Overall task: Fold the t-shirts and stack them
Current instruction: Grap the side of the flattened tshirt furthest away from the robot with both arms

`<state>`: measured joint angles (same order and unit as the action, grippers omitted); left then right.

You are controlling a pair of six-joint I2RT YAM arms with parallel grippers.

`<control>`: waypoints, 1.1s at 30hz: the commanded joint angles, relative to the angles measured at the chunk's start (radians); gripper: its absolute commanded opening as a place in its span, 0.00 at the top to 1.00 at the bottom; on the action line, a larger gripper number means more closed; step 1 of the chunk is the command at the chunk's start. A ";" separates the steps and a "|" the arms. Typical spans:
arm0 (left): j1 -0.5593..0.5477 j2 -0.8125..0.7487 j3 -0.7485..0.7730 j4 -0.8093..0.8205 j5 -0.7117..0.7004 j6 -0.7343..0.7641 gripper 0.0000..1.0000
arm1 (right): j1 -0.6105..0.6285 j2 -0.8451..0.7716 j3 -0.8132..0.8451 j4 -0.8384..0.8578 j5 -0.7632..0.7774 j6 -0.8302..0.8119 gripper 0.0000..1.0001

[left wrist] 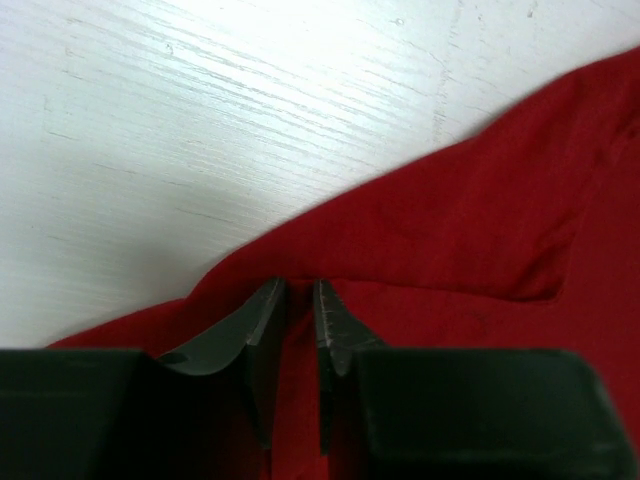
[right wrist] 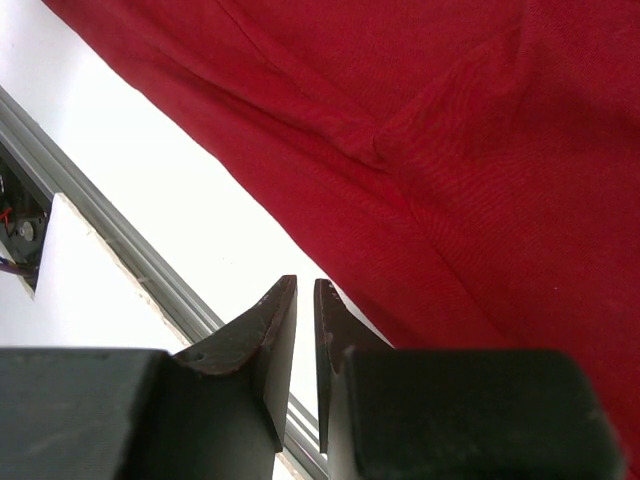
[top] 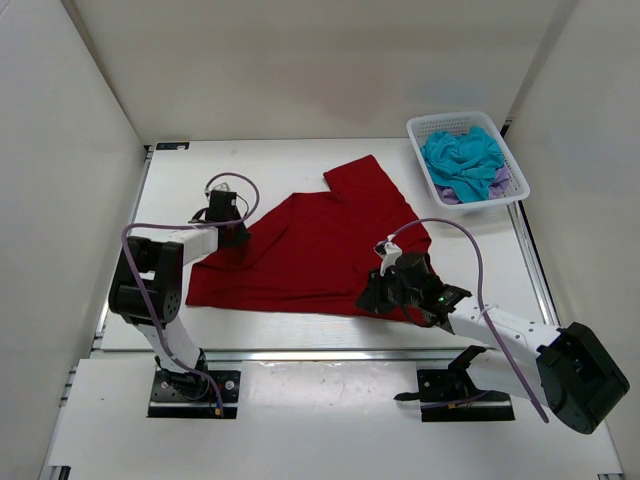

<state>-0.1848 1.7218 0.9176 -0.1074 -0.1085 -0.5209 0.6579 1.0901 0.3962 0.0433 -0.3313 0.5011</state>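
Filling basket (top: 484, 203) — teal shirt (top: 460, 158), lavender shirt (top: 497, 186)

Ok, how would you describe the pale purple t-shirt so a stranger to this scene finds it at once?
Find the white lattice basket at the far right corner of the table. Inside it, a teal t-shirt lies on top, and the pale purple t-shirt peeks out beneath it along the near edge. It is the only pale cloth; the red t-shirt lies spread outside the basket.
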 commanded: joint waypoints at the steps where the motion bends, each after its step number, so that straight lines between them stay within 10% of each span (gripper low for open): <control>1: -0.013 -0.021 0.023 0.003 -0.020 0.007 0.73 | -0.006 -0.016 0.007 0.050 0.000 -0.002 0.88; 11: -0.030 -0.114 0.127 -0.072 -0.094 0.031 1.00 | -0.107 0.170 0.248 0.027 0.008 -0.067 0.88; 33: 0.154 0.142 0.520 -0.175 -0.094 0.121 1.00 | -0.411 1.043 1.289 -0.262 0.244 -0.257 0.88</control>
<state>-0.0658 1.8267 1.3918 -0.2569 -0.1883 -0.4175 0.2527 2.0312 1.5425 -0.1108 -0.1390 0.2981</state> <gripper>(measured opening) 0.210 0.115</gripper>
